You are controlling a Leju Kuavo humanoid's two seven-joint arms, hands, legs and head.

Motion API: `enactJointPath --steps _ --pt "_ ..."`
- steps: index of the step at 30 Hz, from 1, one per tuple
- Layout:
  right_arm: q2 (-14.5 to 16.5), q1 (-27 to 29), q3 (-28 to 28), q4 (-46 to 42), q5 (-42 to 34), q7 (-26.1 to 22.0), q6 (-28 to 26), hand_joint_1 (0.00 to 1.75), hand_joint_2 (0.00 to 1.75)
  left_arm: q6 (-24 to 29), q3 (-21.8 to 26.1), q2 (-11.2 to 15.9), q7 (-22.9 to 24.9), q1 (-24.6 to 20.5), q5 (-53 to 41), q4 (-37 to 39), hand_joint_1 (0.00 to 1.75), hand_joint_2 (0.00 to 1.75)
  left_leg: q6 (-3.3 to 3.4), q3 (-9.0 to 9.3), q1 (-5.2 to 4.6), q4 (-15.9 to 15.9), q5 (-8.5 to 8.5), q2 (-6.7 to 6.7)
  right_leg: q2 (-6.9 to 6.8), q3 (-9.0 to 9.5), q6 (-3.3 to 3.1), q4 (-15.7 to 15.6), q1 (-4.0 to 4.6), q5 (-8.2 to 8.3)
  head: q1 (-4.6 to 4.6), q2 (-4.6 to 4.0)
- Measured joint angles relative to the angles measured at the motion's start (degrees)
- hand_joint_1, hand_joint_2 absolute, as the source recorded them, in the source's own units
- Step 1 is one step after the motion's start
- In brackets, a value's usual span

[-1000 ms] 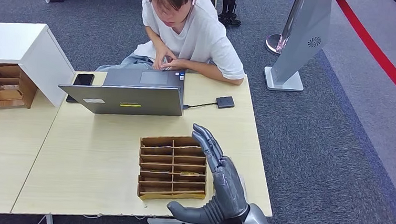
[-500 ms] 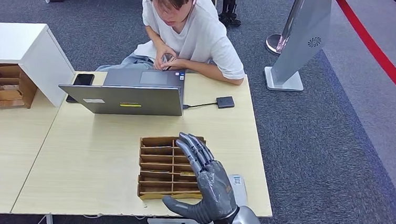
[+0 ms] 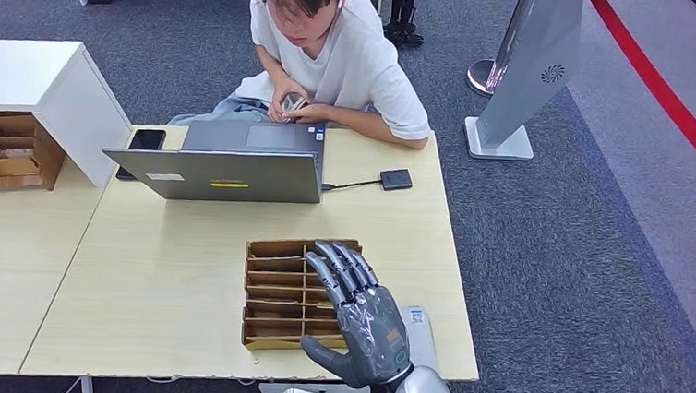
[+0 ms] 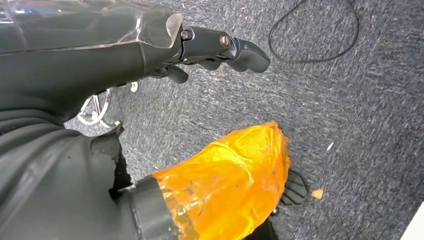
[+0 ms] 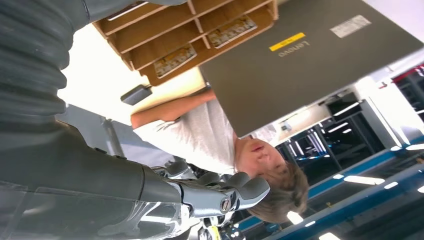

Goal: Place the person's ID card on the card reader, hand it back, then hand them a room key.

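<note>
while the person [image 3: 332, 43] across the tabletop [image 3: 163, 276] holds a small card-like thing [image 3: 293, 103] in both hands near their chest, behind the open laptop [image 3: 222, 165], the robot's right hand [image 3: 359, 322] hovers flat over the right side of the wooden slotted tray [image 3: 277, 293], fingers apart and stretched forward, holding nothing; whether what the person holds is the id card is too small to tell, but it is well apart from the robot's hand; the card reader [image 3: 395, 179], a small dark box on a cable, lies to the right of the laptop, between the person and the tray; the tray's slots hold several cards, seen in the right wrist view [image 5: 175, 52], likely the room keys; the left hand [image 4: 220, 47] hangs low over the carpet, fingers open and extended, holding nothing; judging by this, the task is at its very start, the receiving step, with the card not yet passed over; the next move calls for the right hand to reach forward past the tray toward the person and turn so that its fingers can pinch a thin flat card, which could slip easily; a phone [image 3: 145, 141] lies left of the laptop.
</note>
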Motion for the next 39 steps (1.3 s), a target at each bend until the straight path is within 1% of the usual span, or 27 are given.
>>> enactJointPath --steps 5,11,14,31,39 --pt "-0.22 -0.14 0.18 0.98 1.82 1.17 0.04 0.00 1.75 -0.07 0.03 -0.27 0.10 -0.01 -0.22 -0.23 0.00 0.00 0.00 0.00 0.00 0.00 0.00 0.00 0.00 0.00 0.00 0.00 0.00 0.00 0.00 0.00" --pt "-0.59 -0.40 0.35 2.29 5.50 4.13 0.98 0.00 1.75 -0.27 0.08 -0.38 0.31 -0.01 -0.97 -0.49 0.00 0.00 0.00 0.00 0.01 0.00 0.00 0.00 0.00 0.00 0.00 0.00 0.00 0.00 -0.01 0.00" --pt "-0.73 -0.48 0.36 3.13 6.30 4.86 1.16 0.00 1.75 -0.32 0.11 -0.38 0.40 -0.02 -1.30 -0.51 0.00 0.00 0.00 0.00 0.00 0.00 0.00 0.00 0.00 0.00 0.00 0.00 0.00 0.00 0.01 0.00" --pt "-1.05 -0.78 0.63 6.91 7.43 7.19 3.92 0.00 1.75 -0.48 0.90 -0.37 0.68 -0.12 -2.47 -0.60 0.00 0.00 0.00 0.00 0.00 0.00 0.00 0.00 0.00 0.00 0.00 0.00 0.00 0.00 0.01 0.00" --pt "-1.05 -0.78 0.64 8.56 7.44 7.78 4.19 0.00 1.75 -0.48 0.96 -0.37 0.68 -0.16 -2.85 -0.60 0.00 0.00 0.00 0.00 0.00 0.00 0.00 0.00 0.00 0.00 0.00 0.00 0.00 0.00 0.01 0.00"
